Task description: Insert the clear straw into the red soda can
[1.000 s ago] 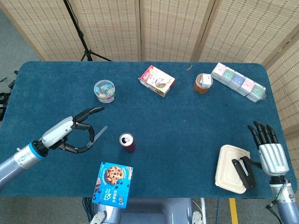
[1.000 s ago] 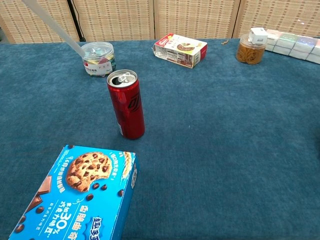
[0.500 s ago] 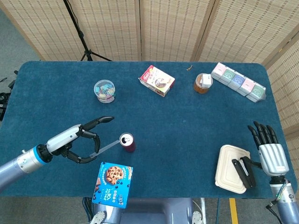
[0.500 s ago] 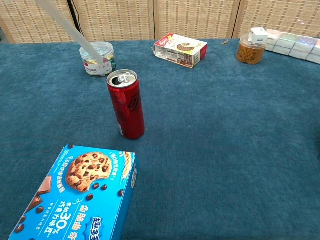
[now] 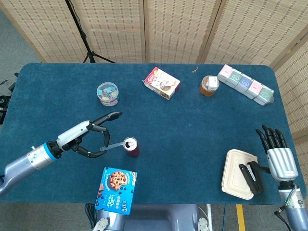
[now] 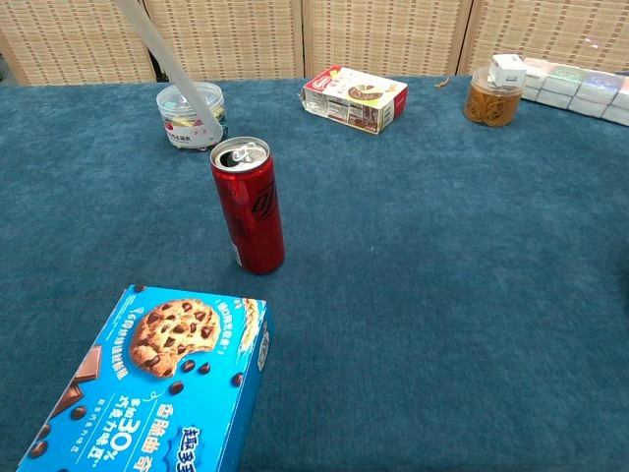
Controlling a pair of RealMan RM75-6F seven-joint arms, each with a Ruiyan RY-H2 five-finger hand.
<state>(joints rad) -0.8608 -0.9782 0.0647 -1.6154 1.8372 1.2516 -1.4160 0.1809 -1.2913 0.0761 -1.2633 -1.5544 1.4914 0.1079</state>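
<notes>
Red soda can (image 5: 130,146) upright on the blue table (image 5: 192,125), a little left of the middle and toward the near edge, opened top facing up, just beyond the cookie box (image 5: 115,190). Left hand (image 5: 89,136) to the left of it, thumb and fingers pinching the clear straw (image 5: 112,146), other fingers spread. Straw's long axis angled down and rightward from the fingers toward the can; free tip just beside the rim on its left side, not yet in the opening. In the chest view, slanting down from the upper left, lower end above and left of the can top. Needs, probably, a small shift right and a steeper tilt. Right hand (image 5: 278,153) well apart at the far right, fingers straight, apart, holding nothing.
</notes>
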